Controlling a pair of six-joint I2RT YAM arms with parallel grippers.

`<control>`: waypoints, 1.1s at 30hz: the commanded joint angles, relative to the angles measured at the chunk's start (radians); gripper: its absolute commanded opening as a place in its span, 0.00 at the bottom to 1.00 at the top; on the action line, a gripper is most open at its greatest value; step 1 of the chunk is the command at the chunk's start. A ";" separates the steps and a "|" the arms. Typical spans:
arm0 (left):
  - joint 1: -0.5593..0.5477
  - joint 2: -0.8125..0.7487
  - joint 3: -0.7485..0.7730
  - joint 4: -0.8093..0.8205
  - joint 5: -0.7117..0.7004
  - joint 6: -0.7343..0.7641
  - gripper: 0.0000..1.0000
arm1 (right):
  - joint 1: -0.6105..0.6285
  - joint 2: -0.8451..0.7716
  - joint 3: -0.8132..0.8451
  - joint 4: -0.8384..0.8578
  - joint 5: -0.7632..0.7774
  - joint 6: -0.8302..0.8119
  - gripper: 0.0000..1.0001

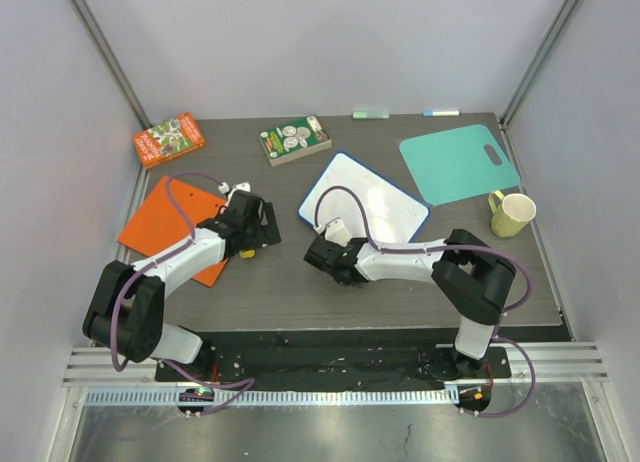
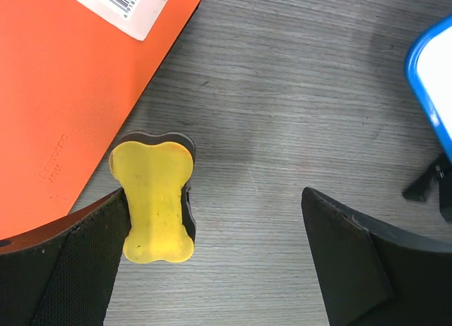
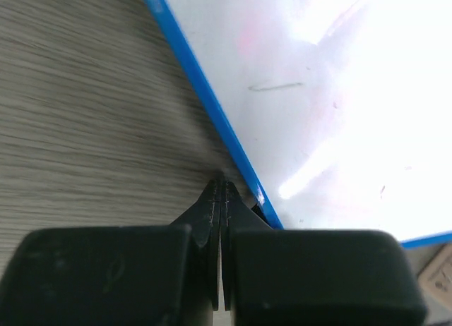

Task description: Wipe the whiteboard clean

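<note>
Left claw angled down, released, straddling the yellow eraser at whiteboard's 8 o'clock. Right claw clenched, empty, at its 7 o'clock edge.

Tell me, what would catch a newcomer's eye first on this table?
The blue-framed whiteboard lies in the middle of the table, with the right gripper shut beside its edge. Left of it, a bright yellow eraser lies between the fingers of the open left gripper, next to a flat orange board.
</note>
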 commanded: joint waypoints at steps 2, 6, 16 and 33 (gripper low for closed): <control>0.006 -0.018 -0.014 0.038 0.030 -0.010 1.00 | 0.000 -0.057 -0.047 -0.180 0.115 0.140 0.01; 0.006 -0.015 -0.017 0.044 0.037 -0.011 1.00 | 0.002 -0.092 -0.062 -0.246 0.206 0.226 0.01; 0.006 -0.018 -0.023 0.055 0.062 -0.003 1.00 | 0.002 -0.253 -0.102 -0.153 0.143 0.139 0.01; -0.019 -0.012 -0.070 0.163 0.309 -0.268 1.00 | 0.177 -0.195 -0.059 0.506 -0.115 -0.009 0.01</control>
